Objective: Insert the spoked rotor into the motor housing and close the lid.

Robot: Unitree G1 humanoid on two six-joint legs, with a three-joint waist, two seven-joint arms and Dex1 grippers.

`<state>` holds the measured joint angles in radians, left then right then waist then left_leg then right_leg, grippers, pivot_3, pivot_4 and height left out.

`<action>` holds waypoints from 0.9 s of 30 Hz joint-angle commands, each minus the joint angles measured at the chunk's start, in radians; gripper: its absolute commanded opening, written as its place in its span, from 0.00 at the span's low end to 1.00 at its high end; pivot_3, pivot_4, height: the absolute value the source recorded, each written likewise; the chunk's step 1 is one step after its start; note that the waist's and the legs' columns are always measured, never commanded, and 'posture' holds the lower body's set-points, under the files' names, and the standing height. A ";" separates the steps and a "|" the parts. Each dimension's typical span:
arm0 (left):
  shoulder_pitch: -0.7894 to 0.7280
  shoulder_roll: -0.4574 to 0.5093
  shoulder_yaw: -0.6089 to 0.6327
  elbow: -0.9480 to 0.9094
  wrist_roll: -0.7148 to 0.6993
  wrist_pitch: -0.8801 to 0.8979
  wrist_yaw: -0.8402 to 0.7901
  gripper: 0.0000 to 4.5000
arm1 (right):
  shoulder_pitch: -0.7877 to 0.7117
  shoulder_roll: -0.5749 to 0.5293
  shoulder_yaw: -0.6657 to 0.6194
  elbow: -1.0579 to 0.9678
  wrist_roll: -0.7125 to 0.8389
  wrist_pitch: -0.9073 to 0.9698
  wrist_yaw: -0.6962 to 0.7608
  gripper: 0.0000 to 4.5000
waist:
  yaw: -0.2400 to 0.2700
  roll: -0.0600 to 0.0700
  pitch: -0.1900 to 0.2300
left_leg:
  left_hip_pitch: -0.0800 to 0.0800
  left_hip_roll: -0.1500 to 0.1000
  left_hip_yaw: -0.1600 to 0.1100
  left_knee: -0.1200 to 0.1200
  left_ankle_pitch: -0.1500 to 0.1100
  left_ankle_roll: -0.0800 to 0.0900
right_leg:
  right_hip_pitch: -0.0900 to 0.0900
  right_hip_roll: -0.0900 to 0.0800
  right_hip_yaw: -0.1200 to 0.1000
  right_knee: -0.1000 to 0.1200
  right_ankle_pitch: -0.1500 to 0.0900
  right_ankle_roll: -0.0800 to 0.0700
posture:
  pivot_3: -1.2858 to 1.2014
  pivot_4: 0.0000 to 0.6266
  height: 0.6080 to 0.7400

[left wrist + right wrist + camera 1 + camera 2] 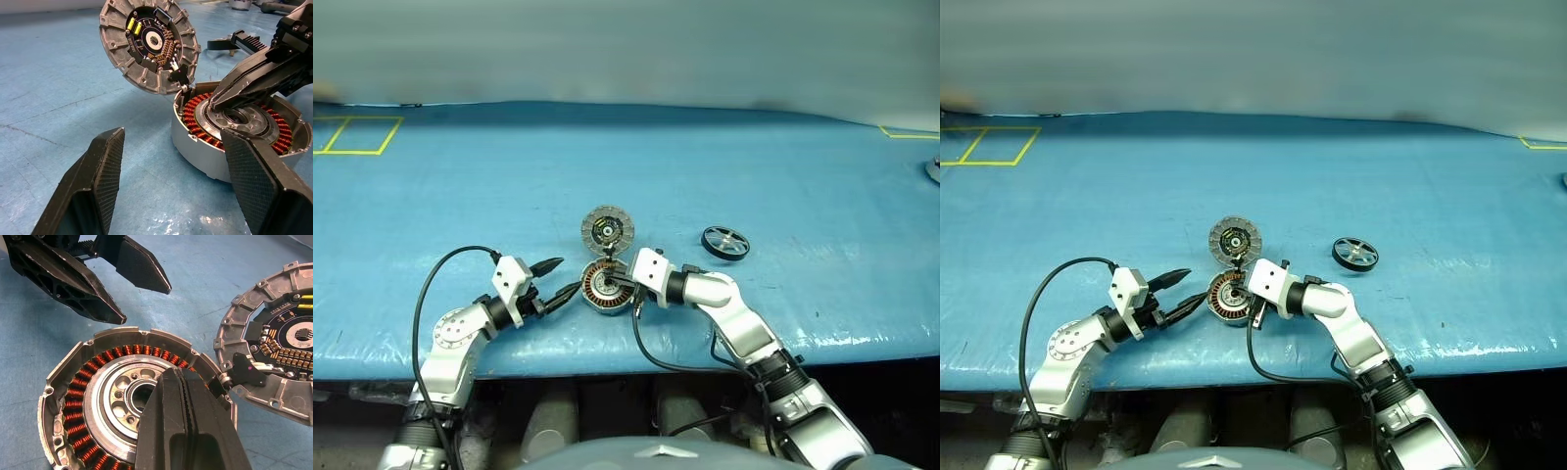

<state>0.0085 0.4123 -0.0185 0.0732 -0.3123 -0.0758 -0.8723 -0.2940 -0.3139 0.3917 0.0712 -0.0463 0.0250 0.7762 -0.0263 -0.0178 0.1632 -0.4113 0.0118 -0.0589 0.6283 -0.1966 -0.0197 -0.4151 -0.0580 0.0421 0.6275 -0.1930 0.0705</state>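
The housing [604, 288] lies open, its lid [608, 231] swung back, the rotor [725, 242] well apart on the table. The right gripper [183, 382], pressed together empty over the hub, should be drawn off and spread for the rotor. The left gripper [562, 279], spread beside the housing, can steady it.

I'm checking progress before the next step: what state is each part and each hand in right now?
motor housing: open, copper windings and hub exposed, no rotor inside.
lid: swung open, inner side showing, joined to the housing's rim.
spoked rotor: lying flat on the blue table, apart from the housing, not held.
left hand: open, beside the housing, one finger at its wall.
right hand: shut, empty, tips over the housing's hub.
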 commanded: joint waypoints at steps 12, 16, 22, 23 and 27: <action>-0.016 -0.003 0.009 -0.006 0.015 -0.028 0.010 0.74 | -0.013 -0.035 0.048 -0.081 -0.088 0.017 -0.003 0.00 | 0.000 0.000 0.000 | 0.000 0.000 0.000 0.000 0.000 0.000 | 0.000 0.000 0.000 0.000 0.000 0.000 | 0.52 0.24 1.00; -0.018 -0.008 0.010 -0.004 0.020 -0.033 0.012 0.74 | -0.029 -0.054 0.078 -0.056 -0.153 0.015 -0.007 0.00 | -0.001 0.000 0.000 | 0.000 0.000 0.000 0.000 0.000 0.000 | 0.000 0.000 0.000 0.000 0.000 0.000 | 0.52 0.24 1.00; -0.032 -0.008 0.018 0.011 0.019 -0.037 0.019 0.74 | -0.017 -0.083 0.097 -0.075 -0.173 0.003 0.009 0.00 | 0.000 0.000 0.000 | 0.001 0.000 0.000 0.000 0.000 0.000 | 0.001 0.000 0.000 0.000 0.000 0.000 | 0.52 0.24 1.00; -0.034 -0.007 0.017 0.013 0.020 -0.039 0.019 0.74 | -0.013 -0.089 0.100 -0.081 -0.179 0.001 0.009 0.00 | 0.000 0.000 0.000 | 0.001 0.000 0.000 0.000 0.000 0.000 | 0.001 0.000 0.000 0.000 0.000 0.000 | 0.52 0.24 1.00; -0.049 -0.006 0.012 0.028 0.026 -0.044 0.017 0.74 | -0.009 -0.125 0.126 -0.103 -0.245 -0.007 -0.001 0.00 | 0.002 0.000 0.000 | 0.001 0.000 0.000 0.000 0.000 0.000 | 0.001 0.000 0.000 0.000 0.000 0.000 | 0.52 0.24 1.00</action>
<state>-0.0220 0.4023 -0.0143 0.1128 -0.2873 -0.0974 -0.8526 -0.3262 -0.4137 0.4877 -0.0360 -0.2447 0.0099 0.7629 -0.0242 -0.0178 0.1628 -0.4105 0.0117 -0.0589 0.6282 -0.1967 -0.0197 -0.4144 -0.0581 0.0419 0.6274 -0.1931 0.0705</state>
